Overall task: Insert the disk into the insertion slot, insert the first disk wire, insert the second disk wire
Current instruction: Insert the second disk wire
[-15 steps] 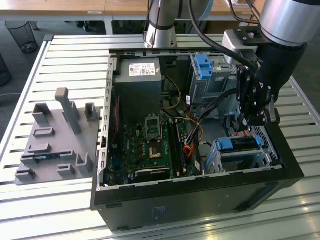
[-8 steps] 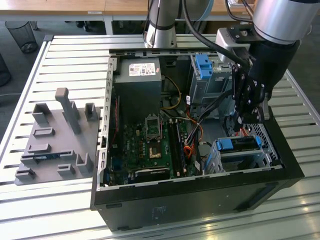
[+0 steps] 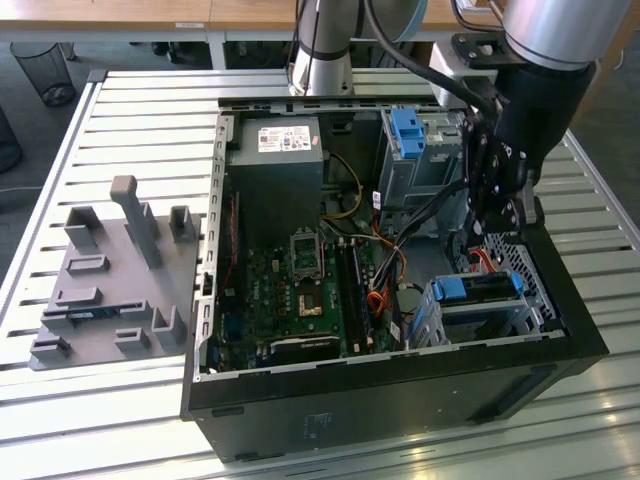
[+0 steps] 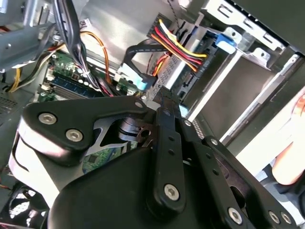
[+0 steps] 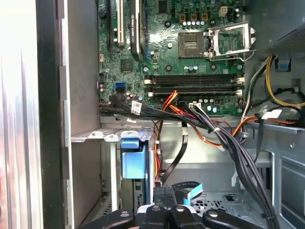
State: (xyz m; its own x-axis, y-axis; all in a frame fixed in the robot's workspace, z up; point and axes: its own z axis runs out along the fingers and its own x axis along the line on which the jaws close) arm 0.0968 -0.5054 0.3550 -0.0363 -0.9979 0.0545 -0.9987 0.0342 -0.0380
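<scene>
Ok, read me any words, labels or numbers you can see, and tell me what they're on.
Nothing here is legible.
Power supply label: printed, too small to read.
Cable tag: too blurred to read.
Motherboard markings: too small to read.

pincer [image 4: 164,104] near blue-tipped cable [image 4: 142,82] | red-yellow wire bundle [image 4: 177,42] close by | motherboard [image 4: 64,81] beyond

Slatted silver metal table [image 3: 130,110] spans the frame. Open black computer case [image 3: 400,405] lies on its side across centre and right, interior facing up. Grey fixture plate [image 3: 110,290] with upright blocks sits flat at left, just beside the case
</scene>
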